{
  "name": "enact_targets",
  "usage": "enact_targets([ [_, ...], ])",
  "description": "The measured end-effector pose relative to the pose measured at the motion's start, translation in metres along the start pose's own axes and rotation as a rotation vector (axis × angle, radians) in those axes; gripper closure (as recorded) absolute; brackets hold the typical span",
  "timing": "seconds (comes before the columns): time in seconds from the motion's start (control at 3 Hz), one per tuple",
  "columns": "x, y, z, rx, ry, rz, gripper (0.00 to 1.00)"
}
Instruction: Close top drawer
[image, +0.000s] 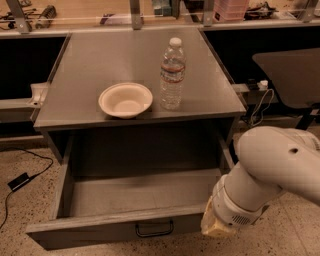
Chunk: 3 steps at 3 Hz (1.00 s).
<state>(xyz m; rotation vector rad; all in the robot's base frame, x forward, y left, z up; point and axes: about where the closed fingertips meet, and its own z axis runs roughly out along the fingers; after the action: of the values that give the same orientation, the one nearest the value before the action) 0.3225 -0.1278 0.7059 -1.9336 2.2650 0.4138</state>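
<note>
Pulled-out top drawer (100, 236) under a grey table (95, 70), robot arm (280, 165) at lower right.
The table fills the upper middle of the frame, and the drawer juts far out below it across the lower centre. The white arm enters from the right edge. A pale bowl (125, 100) and a water bottle (172, 75) stand close together on the tabletop. The gripper (216, 229) sits at the drawer's front right corner; open or closed cannot be told. A dark handle (154, 229) marks the front panel's middle.

My wrist (235, 204) is hiding most of my gripper (217, 229), down at the top drawer (100, 231)'s front right corner, and covering that corner too; the right edge is cutting off my arm (282, 160).
</note>
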Motion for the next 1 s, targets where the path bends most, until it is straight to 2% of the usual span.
enact_targets([
  [0.33, 0.000, 0.005, 0.028, 0.024, 0.022, -0.030, 1.00],
  [0.67, 0.001, 0.001, 0.053, 0.048, 0.057, -0.027, 1.00],
  [1.0, 0.001, -0.011, 0.069, 0.070, 0.058, 0.011, 1.00],
])
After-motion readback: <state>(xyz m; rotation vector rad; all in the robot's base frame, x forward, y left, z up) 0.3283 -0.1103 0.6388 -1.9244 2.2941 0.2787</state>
